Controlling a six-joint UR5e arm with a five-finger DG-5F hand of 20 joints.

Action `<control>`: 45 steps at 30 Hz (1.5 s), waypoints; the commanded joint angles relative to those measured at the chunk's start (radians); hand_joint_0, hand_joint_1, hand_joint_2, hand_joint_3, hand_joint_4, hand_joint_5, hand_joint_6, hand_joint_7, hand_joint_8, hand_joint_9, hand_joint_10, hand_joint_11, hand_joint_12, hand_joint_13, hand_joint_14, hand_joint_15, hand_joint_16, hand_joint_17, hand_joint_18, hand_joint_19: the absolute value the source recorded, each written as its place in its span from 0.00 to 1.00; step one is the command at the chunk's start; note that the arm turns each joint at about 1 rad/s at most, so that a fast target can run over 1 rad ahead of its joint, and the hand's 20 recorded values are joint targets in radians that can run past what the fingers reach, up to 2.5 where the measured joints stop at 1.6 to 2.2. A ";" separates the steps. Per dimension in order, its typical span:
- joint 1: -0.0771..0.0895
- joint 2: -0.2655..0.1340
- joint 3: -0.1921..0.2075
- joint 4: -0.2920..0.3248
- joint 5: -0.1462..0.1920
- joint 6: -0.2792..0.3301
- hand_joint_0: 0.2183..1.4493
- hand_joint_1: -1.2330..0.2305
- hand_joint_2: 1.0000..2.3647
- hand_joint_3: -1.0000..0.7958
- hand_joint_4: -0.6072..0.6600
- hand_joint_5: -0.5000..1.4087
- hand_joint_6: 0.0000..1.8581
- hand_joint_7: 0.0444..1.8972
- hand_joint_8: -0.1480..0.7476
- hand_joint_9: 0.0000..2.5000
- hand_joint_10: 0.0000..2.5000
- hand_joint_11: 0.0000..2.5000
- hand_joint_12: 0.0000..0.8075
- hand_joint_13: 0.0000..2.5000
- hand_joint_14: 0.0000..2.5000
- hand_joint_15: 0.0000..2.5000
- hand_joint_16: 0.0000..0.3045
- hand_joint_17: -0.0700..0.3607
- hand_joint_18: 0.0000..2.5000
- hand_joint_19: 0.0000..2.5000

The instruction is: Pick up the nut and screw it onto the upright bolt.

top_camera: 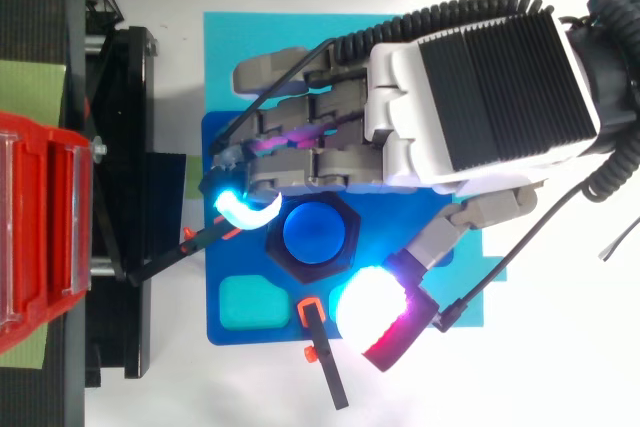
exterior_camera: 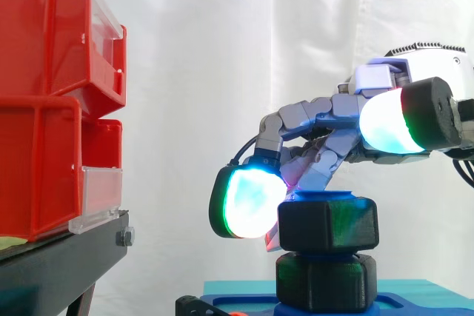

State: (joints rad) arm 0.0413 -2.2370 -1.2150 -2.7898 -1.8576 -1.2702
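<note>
Hidden: bolt (top_camera: pixel 316 232) shaft lay inside nut (exterior_camera: pixel 328 223)
Robot hand (top_camera: pixel 400 137): grip on nut could not be told
Surface: blue mat (top_camera: pixel 250 47), white desk (top_camera: pixel 200 387)
Room: white curtain (exterior_camera: pixel 222 49)

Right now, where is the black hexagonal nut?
In the top view, the black hexagonal nut sits around the blue upright bolt on the blue base plate, close beside the hand.

We see the hand (top_camera: pixel 470 97) reaching in from the right with its back turned up. Its grey fingers (exterior_camera: pixel 300 120) bend forward and down, curling round the far side of the black hexagonal nut (exterior_camera: pixel 329 223). One white-cyan fingertip pad (exterior_camera: pixel 252 201) hooks against the nut's corner ahead of the palm. The thumb (exterior_camera: pixel 389 120) stands apart on the near side, raised above the nut, its pad glowing white and green.
</note>
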 commanded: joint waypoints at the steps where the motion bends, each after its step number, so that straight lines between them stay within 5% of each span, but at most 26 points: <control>1: -0.003 0.000 -0.001 0.000 0.000 0.000 0.26 0.69 0.00 0.28 0.62 0.24 0.27 0.66 0.47 0.36 0.00 0.00 0.22 0.26 0.00 0.00 0.03 0.21 0.09 0.00; 10: -0.026 0.000 0.000 0.004 -0.002 0.000 0.27 0.68 0.00 0.28 0.62 0.26 0.27 0.78 0.48 0.42 0.00 0.00 0.20 0.31 0.00 0.00 0.02 0.19 0.13 0.00; 20: -0.043 0.000 0.000 0.006 -0.009 0.002 0.27 0.68 0.00 0.28 0.58 0.27 0.35 0.62 0.46 0.50 0.00 0.00 0.17 0.37 0.00 0.00 0.01 0.17 0.20 0.00; 22: -0.051 0.000 0.003 0.007 -0.015 0.002 0.27 0.68 0.00 0.28 0.58 0.27 0.36 0.61 0.46 0.51 0.00 0.00 0.17 0.37 0.00 0.00 0.00 0.17 0.20 0.00; 25: -0.054 0.000 0.029 0.001 -0.026 0.002 0.27 0.68 0.00 0.28 0.61 0.28 0.27 0.78 0.47 0.49 0.00 0.00 0.18 0.36 0.00 0.00 0.01 0.18 0.19 0.00; 27: -0.055 0.000 0.049 0.000 -0.034 0.002 0.26 0.69 0.00 0.28 0.62 0.26 0.27 0.70 0.47 0.47 0.00 0.00 0.20 0.35 0.00 0.00 0.01 0.18 0.18 0.00; 35: -0.043 0.000 0.078 -0.008 -0.043 0.000 0.24 0.70 0.00 0.28 0.66 0.21 0.27 0.39 0.45 0.38 0.00 0.00 0.24 0.30 0.00 0.00 0.04 0.23 0.13 0.00; 45: 0.006 0.000 0.066 0.004 -0.020 -0.001 0.22 0.73 0.00 0.28 0.68 0.19 0.27 0.29 0.40 0.29 0.00 0.00 0.29 0.18 0.00 0.00 0.07 0.27 0.03 0.00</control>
State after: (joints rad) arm 0.0311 -2.2367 -1.1408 -2.7868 -1.8903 -1.2714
